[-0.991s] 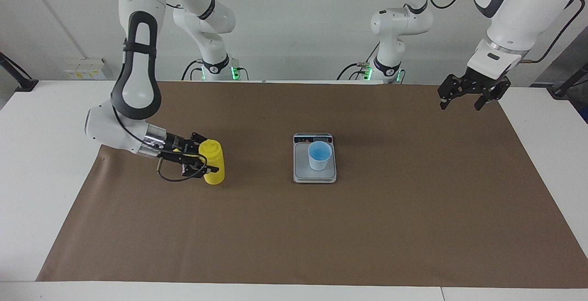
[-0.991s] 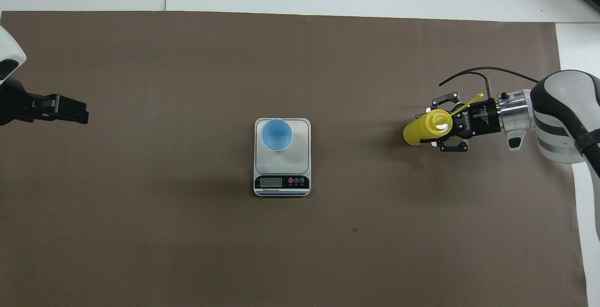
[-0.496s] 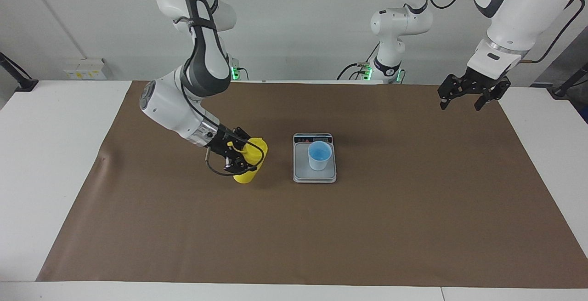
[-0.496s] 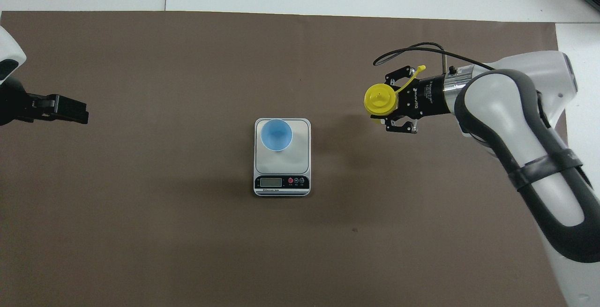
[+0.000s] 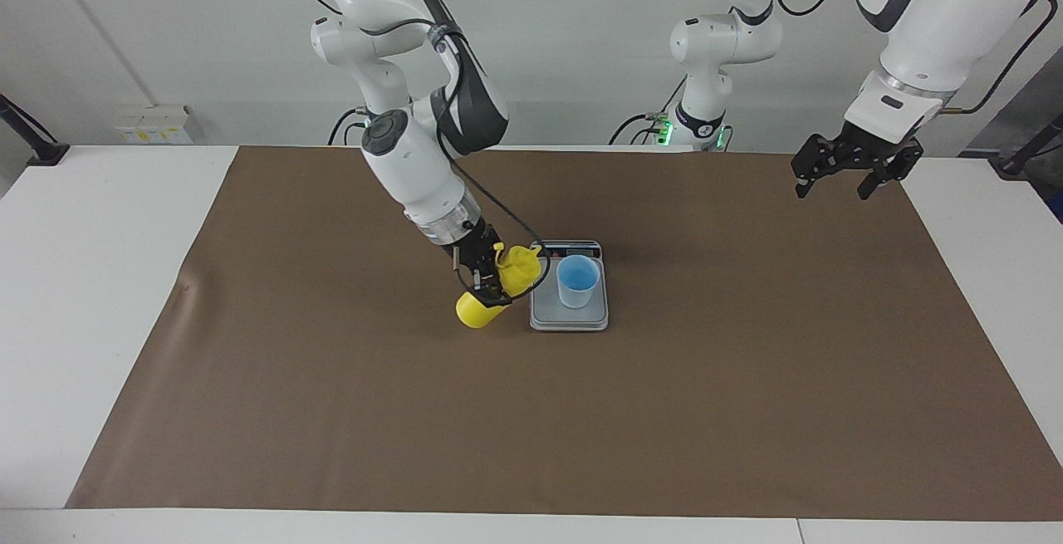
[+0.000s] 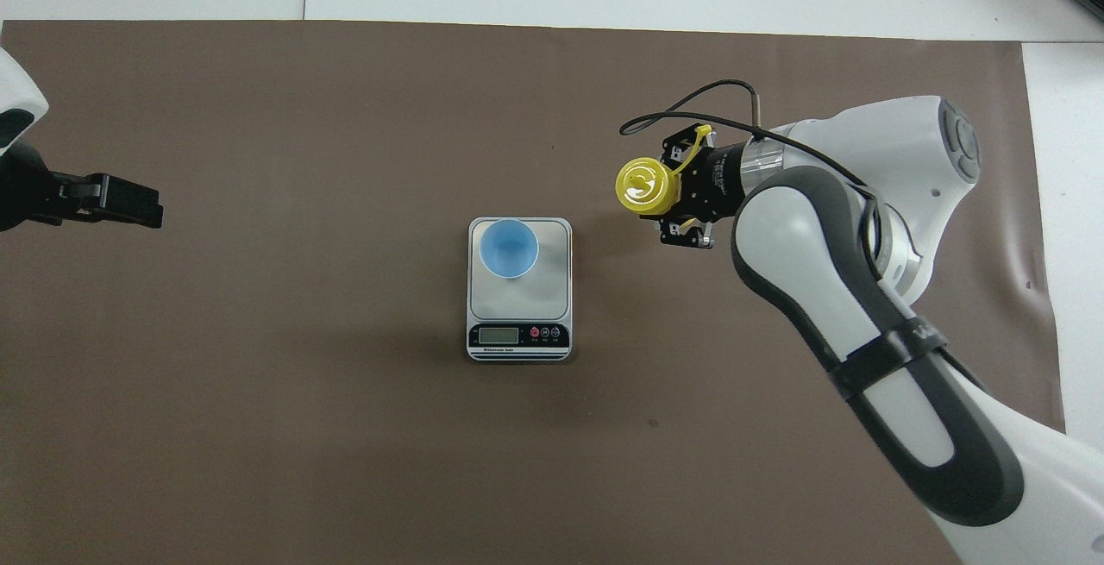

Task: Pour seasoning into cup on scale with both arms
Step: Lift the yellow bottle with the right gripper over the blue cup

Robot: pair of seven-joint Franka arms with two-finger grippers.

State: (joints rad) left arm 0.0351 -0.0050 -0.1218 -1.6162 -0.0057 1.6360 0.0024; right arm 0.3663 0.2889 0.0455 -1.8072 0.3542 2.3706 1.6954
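My right gripper (image 5: pixel 492 282) has its fingers clamped tight on the yellow plastic squeeze bottle with the cone nozzle (image 5: pixel 497 289), gripped round the body so the nozzle end stays free. Bottle is up in the air and tilted, nozzle leaning toward the small light blue tapered cup (image 5: pixel 577 281), base swung away from it. Nozzle isn't over the cup mouth yet, just beside the scale's edge on the right arm's end. The thin cap strap (image 6: pixel 693 144) sticks out loose from the neck; can't tell whether the nozzle is actually uncapped.

The cup stands upright on the flat silver-grey digital kitchen scale (image 5: pixel 569 316), on the plate's half away from the dark display strip, which faces the robots. I'd guess that keeps the display readable while pouring. Scale sits on the brown paper sheet (image 5: pixel 332 411) covering the bench, about mid-sheet.

My left gripper (image 5: pixel 847 169) has its fingers spread wide, holding nothing, hanging over the sheet's edge well away from the scale at the left arm's end. That arm waits.

My read: carry stage, pour not begun. Next I'd need to bring the nozzle over the cup and tip further. The left arm could steady the cup. Risk: a light cup gets nudged off the plate, or the seasoning misses it.
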